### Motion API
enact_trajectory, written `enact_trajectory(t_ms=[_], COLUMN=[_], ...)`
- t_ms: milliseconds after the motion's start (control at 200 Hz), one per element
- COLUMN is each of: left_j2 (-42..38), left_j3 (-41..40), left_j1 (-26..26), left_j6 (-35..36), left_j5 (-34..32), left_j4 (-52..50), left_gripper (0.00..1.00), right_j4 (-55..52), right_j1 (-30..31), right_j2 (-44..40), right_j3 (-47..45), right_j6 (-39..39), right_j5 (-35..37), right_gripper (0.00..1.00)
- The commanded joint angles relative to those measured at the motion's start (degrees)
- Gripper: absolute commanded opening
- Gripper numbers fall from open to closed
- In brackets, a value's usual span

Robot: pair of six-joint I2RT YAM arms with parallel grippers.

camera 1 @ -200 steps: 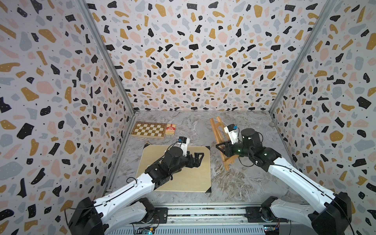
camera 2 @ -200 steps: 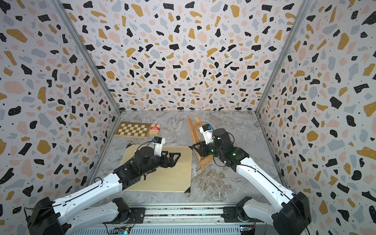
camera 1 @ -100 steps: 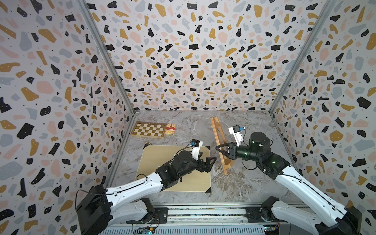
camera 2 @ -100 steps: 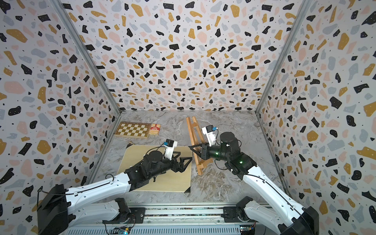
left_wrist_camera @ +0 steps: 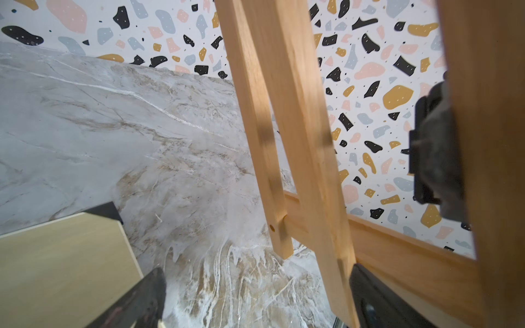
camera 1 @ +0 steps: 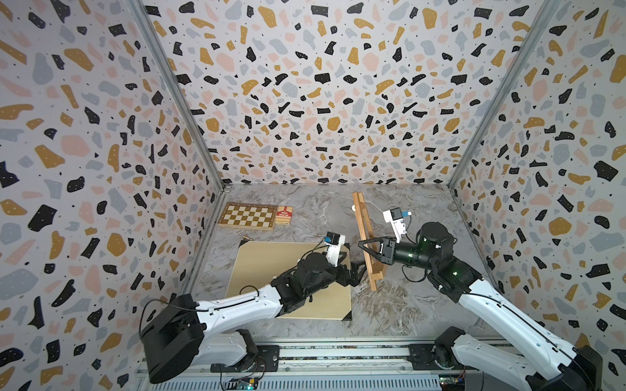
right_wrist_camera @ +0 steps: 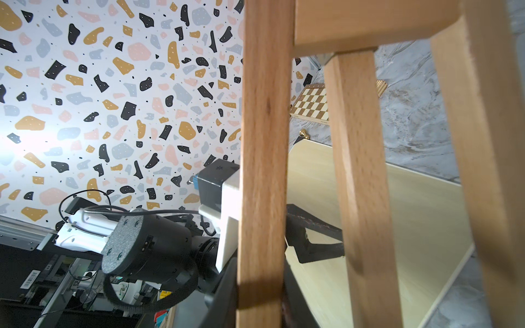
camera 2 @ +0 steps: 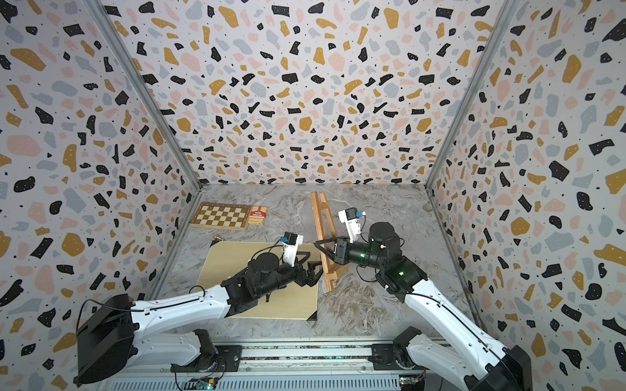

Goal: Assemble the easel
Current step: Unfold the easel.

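Observation:
The easel (camera 1: 363, 226) (camera 2: 320, 221), a small orange-brown slatted frame, is held tilted above the marble floor with its feet toward the front. My right gripper (camera 1: 364, 244) (camera 2: 319, 244) reaches in from the right and is shut on one of its side slats (right_wrist_camera: 264, 142) about halfway up. My left gripper (camera 1: 358, 270) (camera 2: 313, 267) is open and hovers beside the easel's foot end. In the left wrist view a slat (left_wrist_camera: 338, 255) lies just inside one of the spread fingers (left_wrist_camera: 372, 295); the other finger (left_wrist_camera: 145, 295) is far from it.
A large pale board (camera 1: 267, 267) with black corners lies under my left arm. A chessboard (camera 1: 247, 216) and a red box (camera 1: 284, 215) sit at the back left, with a small brass piece (camera 1: 247, 238) near the board's corner. Patterned walls enclose three sides.
My left arm has reached right, across the pale board, up to the easel's lower end. My right arm has risen a little, still holding the easel, which now shows edge-on.

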Motion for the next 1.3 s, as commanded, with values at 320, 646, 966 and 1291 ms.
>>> enact_trajectory(t_ms=[320,646,966,1291], left_j2=[3.98,3.45,0.8,3.18], left_j3=[3.94,7.61,9.56,16.87], left_j1=[-1.56,-1.56,-1.56,1.06], left_j6=[-1.48,-2.14,-2.14,1.52], left_j5=[-0.11,-11.68,-26.11,-35.63], left_j4=[3.67,-12.06,-26.82,-38.06], left_gripper=[0.99,0.99,0.99,0.99], right_j4=[9.99,2.31,-6.84,-15.39], right_j1=[0.3,0.27,0.29,0.37], right_j2=[-3.04,-3.65,-3.28,-2.67], right_j3=[-0.95,1.09,4.17,5.87], right_j6=[1.1,-3.15,-7.4,-10.86], right_j5=[-3.01,0.68,4.32,5.61], right_gripper=[0.0,0.0,0.0,0.0])
